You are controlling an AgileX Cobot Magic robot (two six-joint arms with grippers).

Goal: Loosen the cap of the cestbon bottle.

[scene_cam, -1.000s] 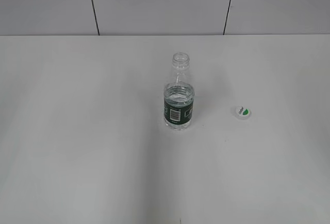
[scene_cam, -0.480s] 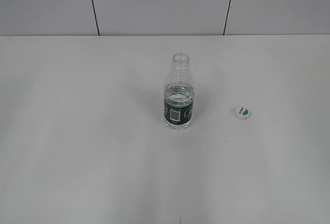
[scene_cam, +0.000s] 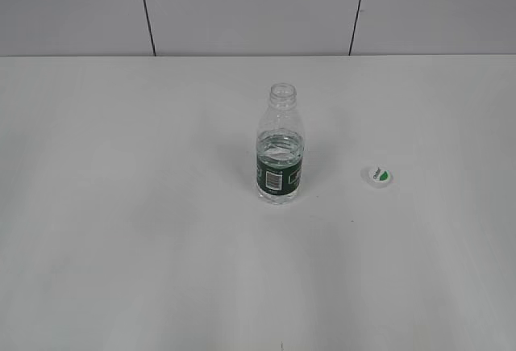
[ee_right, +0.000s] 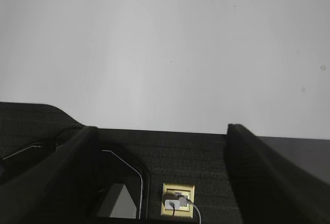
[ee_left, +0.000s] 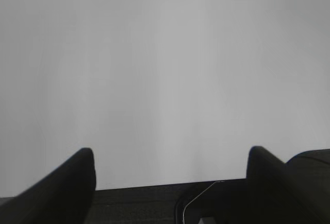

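The exterior view alone shows the task's things. The cestbon bottle point(scene_cam: 280, 157) stands upright near the middle of the white tabletop point(scene_cam: 121, 206), its threaded neck bare and open, water reaching to about the top of the dark green label. The cap point(scene_cam: 378, 175) is off the bottle and lies on the tabletop well to the right of it, its white top with the green mark facing up. Neither arm appears in this view.

The wrist views show neither bottle nor cap. In the left wrist view the left hand point(ee_left: 171, 159) is spread wide, its two dark fingers point(ee_left: 77, 177) at the lower corners with only bare tabletop between them and the tabletop's front edge just below. In the right wrist view the right hand point(ee_right: 160, 131) is likewise spread wide and empty, over the tabletop's front edge; below that edge lies dark carpeted floor point(ee_right: 196, 157) with a brass floor socket point(ee_right: 178, 200) holding a white plug.
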